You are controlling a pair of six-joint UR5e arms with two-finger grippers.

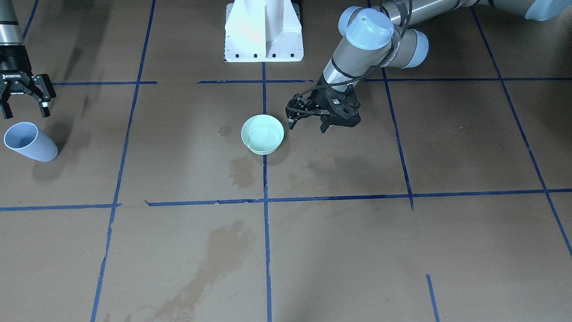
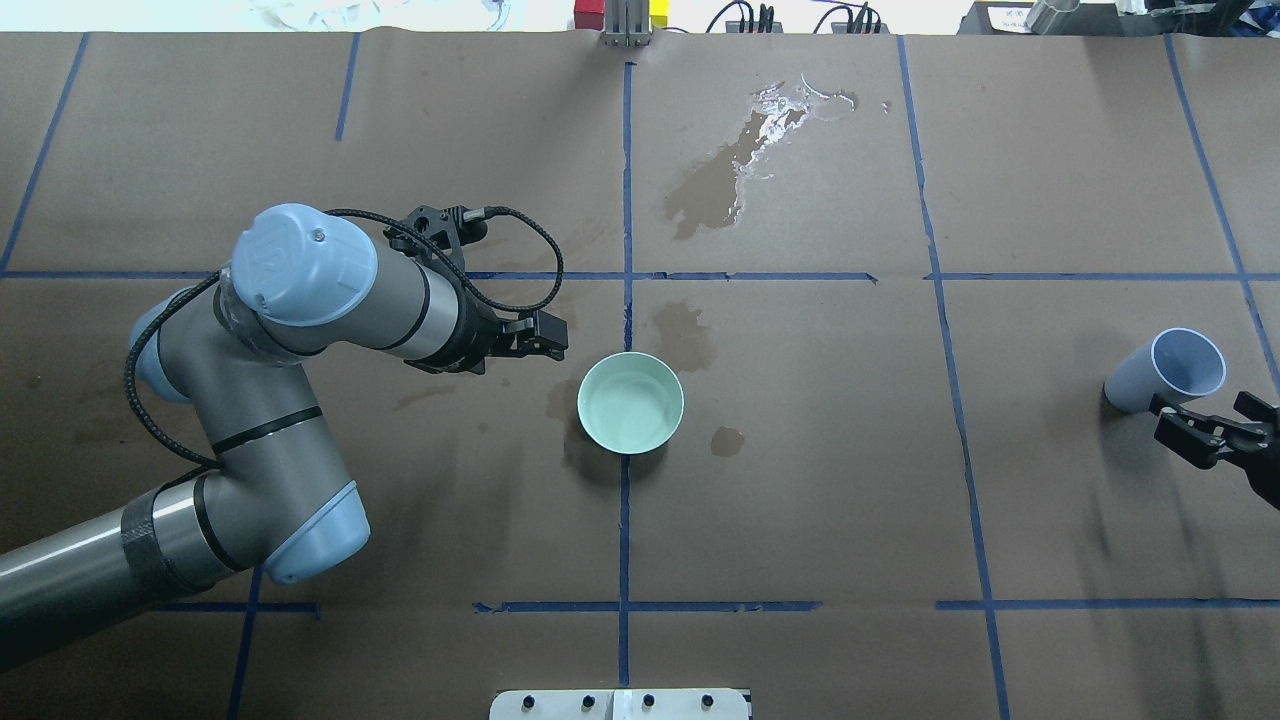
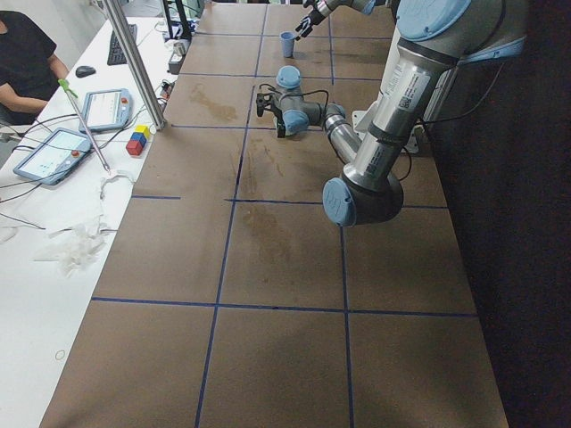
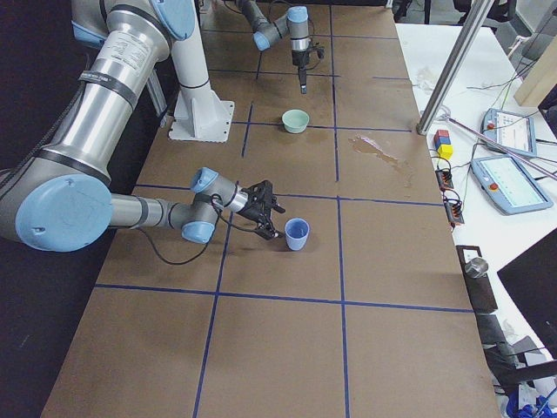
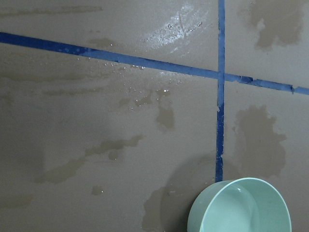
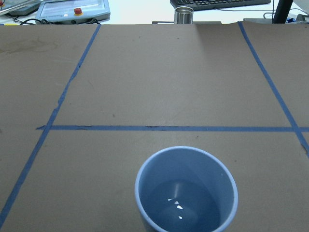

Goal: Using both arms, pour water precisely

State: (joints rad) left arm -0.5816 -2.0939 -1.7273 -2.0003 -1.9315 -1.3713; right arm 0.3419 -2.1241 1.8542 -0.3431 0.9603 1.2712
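Observation:
A pale blue cup [image 6: 186, 193] stands upright at the table's right end, with a little clear water [image 6: 176, 207] glinting at its bottom. It also shows in the overhead view [image 2: 1170, 372] and the front view [image 1: 30, 141]. My right gripper [image 1: 25, 112] is open and empty, just short of the cup, its fingertips [image 2: 1163, 405] beside the cup's rim. A mint green bowl [image 2: 630, 402] sits at the table's middle, seen also in the left wrist view [image 5: 241, 208]. My left gripper [image 2: 548, 338] is open and empty, hovering just left of the bowl.
Dark wet stains [image 2: 715, 185] mark the brown paper beyond the bowl and close around it [image 2: 727, 440]. The white pedestal [image 1: 263, 31] stands on the near side of the bowl. Tablets and coloured blocks [image 4: 442, 144] lie on the side table past the far edge.

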